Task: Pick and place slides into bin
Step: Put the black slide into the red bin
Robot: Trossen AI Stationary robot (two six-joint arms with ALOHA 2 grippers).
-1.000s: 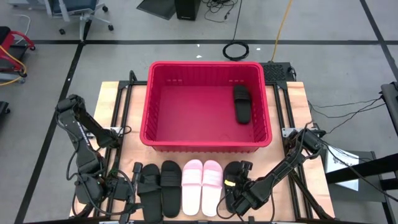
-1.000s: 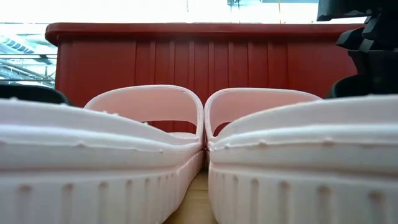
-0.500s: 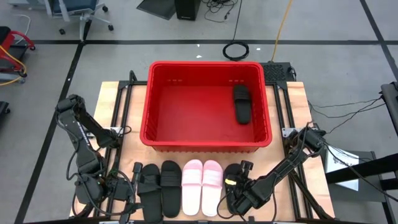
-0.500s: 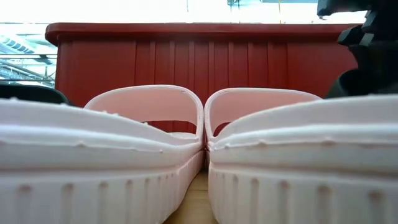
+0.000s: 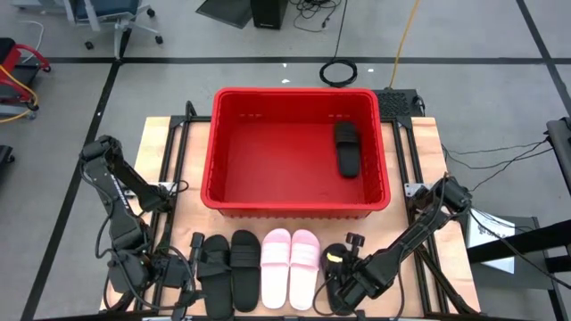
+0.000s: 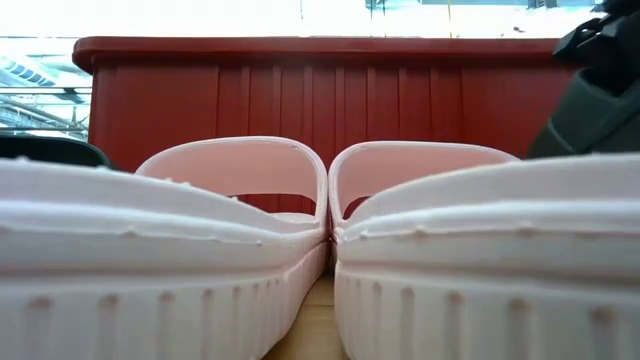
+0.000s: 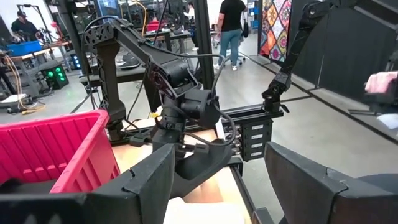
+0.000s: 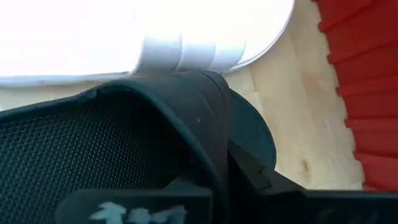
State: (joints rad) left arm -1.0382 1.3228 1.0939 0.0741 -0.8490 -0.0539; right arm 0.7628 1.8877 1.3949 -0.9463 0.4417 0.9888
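The red bin (image 5: 294, 93) stands at the table's far middle with one black slide (image 5: 347, 148) lying on its floor at the right. Along the near edge lie two black slides (image 5: 227, 270) and two pink slides (image 5: 290, 267), soles down. My right gripper (image 5: 346, 275) is shut on another black slide (image 7: 202, 163) just right of the pink pair. My left gripper (image 5: 189, 260) is open and empty, well above the left black slides. My right gripper holds the black slide by its wide strap (image 8: 186, 118), coming from above and slanting down. The gripper's own body hides how the fingers sit on it. The slide is tilted, one end raised so its sole (image 6: 585, 110) shows; whether the other end touches the table cannot be told.
The bin's near wall (image 6: 300, 90) rises right behind the row of slides. Bare wood (image 5: 178, 169) lies left and right of the bin. Metal frame rails run along both table sides. People stand in the room beyond the table.
My right gripper has moved a little toward the table's near edge and risen with the black slide. The slide has tipped up: its dark top showed low beside the pink pair before, and now its sole faces the low camera.
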